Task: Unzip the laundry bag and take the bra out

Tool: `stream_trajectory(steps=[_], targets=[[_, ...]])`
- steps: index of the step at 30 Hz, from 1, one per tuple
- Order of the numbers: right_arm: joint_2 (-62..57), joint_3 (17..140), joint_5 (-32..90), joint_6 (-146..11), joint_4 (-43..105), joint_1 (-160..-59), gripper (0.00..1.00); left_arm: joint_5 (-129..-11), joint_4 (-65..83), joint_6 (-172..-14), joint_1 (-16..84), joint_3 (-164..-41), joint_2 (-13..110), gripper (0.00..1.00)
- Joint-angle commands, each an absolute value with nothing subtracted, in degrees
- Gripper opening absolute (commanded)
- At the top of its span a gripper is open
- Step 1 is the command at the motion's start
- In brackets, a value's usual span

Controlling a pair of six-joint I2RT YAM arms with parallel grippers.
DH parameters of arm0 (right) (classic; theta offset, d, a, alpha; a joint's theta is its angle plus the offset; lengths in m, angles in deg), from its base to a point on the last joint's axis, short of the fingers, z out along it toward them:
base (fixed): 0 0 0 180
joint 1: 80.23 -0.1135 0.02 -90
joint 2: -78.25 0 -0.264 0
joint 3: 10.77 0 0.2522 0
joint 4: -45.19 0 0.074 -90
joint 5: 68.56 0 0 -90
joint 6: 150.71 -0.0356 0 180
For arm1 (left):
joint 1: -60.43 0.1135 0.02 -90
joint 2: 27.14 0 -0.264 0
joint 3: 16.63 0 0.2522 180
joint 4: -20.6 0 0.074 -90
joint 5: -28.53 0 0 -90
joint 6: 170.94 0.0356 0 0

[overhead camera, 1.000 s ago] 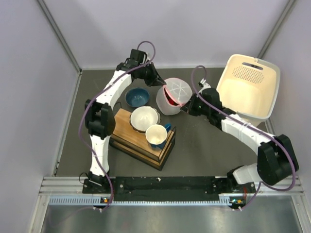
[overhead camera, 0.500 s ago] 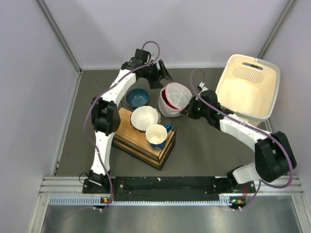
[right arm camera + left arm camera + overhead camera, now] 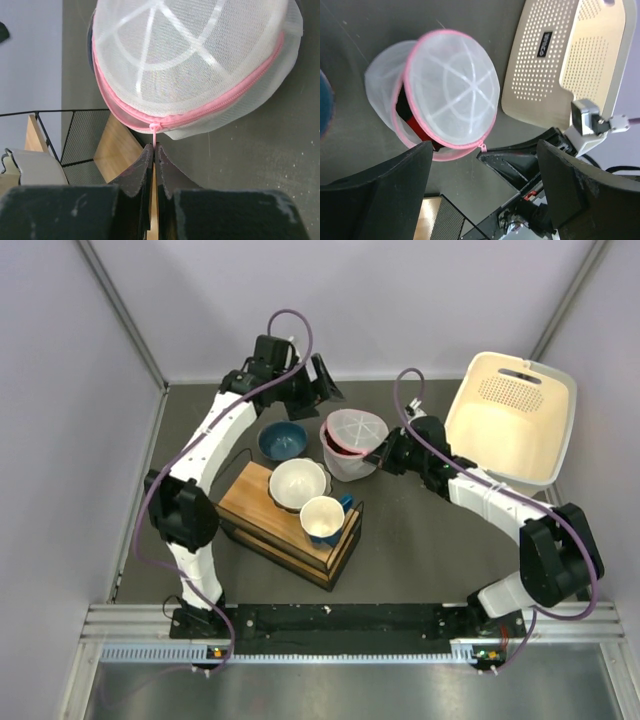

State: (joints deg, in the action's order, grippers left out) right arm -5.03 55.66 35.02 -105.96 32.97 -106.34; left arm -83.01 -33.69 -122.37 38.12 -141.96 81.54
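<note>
The laundry bag (image 3: 352,440) is a white mesh dome with pink zipper trim, standing on the dark table between the two arms. Its zipper is partly undone on the left side, where the lid (image 3: 450,92) gapes. Through that gap shows the dark red and black bra (image 3: 414,126). My right gripper (image 3: 154,148) (image 3: 385,453) is shut on the pink zipper pull (image 3: 155,134) at the bag's right side. My left gripper (image 3: 322,382) (image 3: 483,167) is open, just beyond the bag's far left side and holding nothing. The bag (image 3: 195,60) fills the upper part of the right wrist view.
A cream perforated basket (image 3: 512,418) leans at the back right. A blue bowl (image 3: 283,440) sits left of the bag. In front of it is a wooden crate (image 3: 285,530) carrying a white scalloped bowl (image 3: 297,483) and a cup (image 3: 322,518).
My left gripper has opened, let go of the bag's left rim and pulled back toward the far wall. The bag has settled more upright. The right gripper stays shut on the zipper pull.
</note>
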Motion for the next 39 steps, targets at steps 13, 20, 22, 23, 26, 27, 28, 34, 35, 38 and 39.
stream_trajectory(steps=[13,20,22,23,26,27,28,34,35,38,39], targets=[[-7.18,61.96,35.06,-106.14,34.86,-106.34,0.0,-88.44,-30.34,-125.59,35.82,-135.06,88.07,0.89],[-6.04,61.18,34.89,-103.95,33.1,-106.42,0.0,-87.58,-28.05,-127.35,35.99,-137.61,90.63,0.06],[-5.51,59.95,33.93,-102.29,31.87,-106.42,0.0,-87.66,-28.32,-127.35,36.26,-138.93,90.89,0.0],[-5.16,59.51,33.75,-101.67,31.61,-106.42,0.0,-88.0,-28.32,-127.09,36.52,-139.28,90.98,0.0],[-3.93,58.1,32.96,-97.2,28.28,-106.34,0.0,-88.01,-28.67,-126.47,37.22,-140.51,90.9,0.0],[-2.71,57.58,32.17,-95.96,27.22,-106.34,0.0,-88.1,-28.75,-126.3,37.4,-140.95,90.81,0.0],[-1.91,55.74,30.95,-93.78,25.99,-106.34,0.0,-88.1,-28.76,-126.12,37.66,-141.04,90.55,0.0],[2.83,49.85,26.11,-89.89,22.47,-105.55,0.0,-89.85,-29.63,-124.8,39.25,-143.76,91.6,0.0],[3.19,49.49,25.58,-89.89,22.03,-105.46,0.0,-90.2,-29.63,-124.54,39.51,-144.2,91.69,0.0],[3.8,48.26,25.22,-90.24,21.94,-104.23,0.0,-90.99,-29.9,-123.93,39.77,-145.61,91.78,0.0],[3.89,48.08,25.22,-90.59,21.85,-103.36,0.0,-91.08,-29.9,-123.83,39.86,-146.13,91.51,0.0]])
